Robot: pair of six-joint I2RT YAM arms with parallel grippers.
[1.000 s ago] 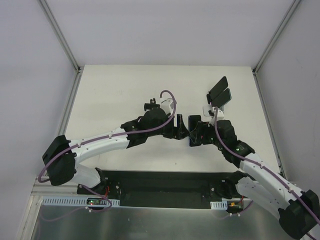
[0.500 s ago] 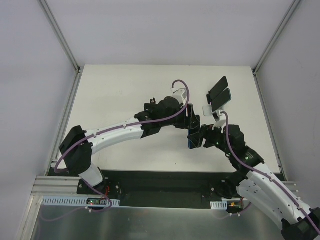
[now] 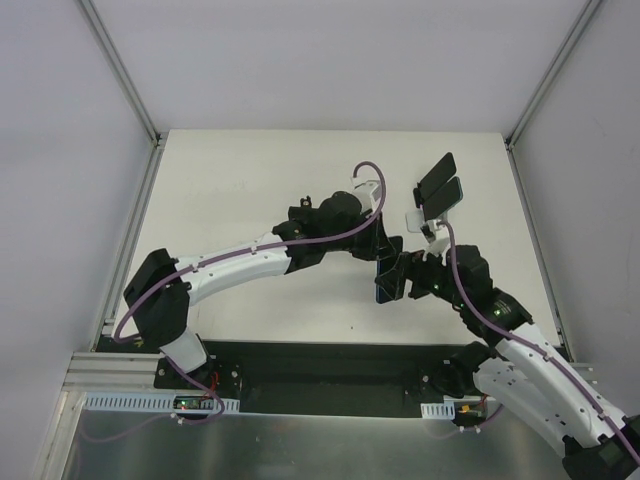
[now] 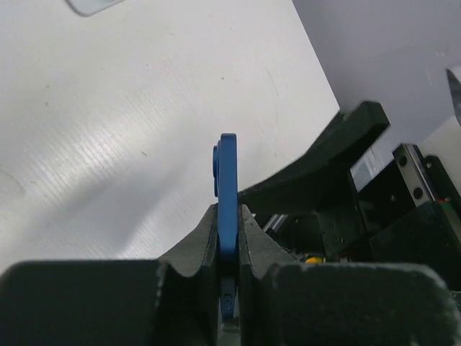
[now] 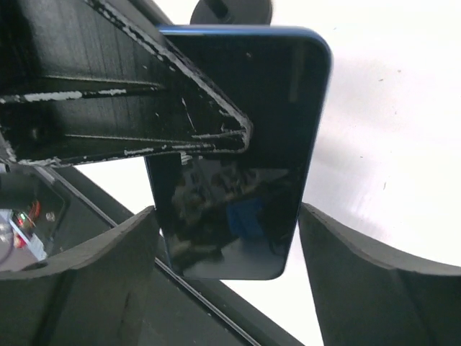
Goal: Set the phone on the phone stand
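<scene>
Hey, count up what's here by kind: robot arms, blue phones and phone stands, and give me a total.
Robot arms: 2 (left arm, right arm)
Blue phone: 1
Phone stand: 1
Total: 4

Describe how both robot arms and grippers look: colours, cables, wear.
The left arm and right arm have white shells, black joints and a purple cable running along each. The left gripper and right gripper have matte black fingers; the left's edges show whitish scuffs.

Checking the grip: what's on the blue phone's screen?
A black finger of the left gripper clamps across the dark-screened blue phone; the glass beneath it is hidden.
</scene>
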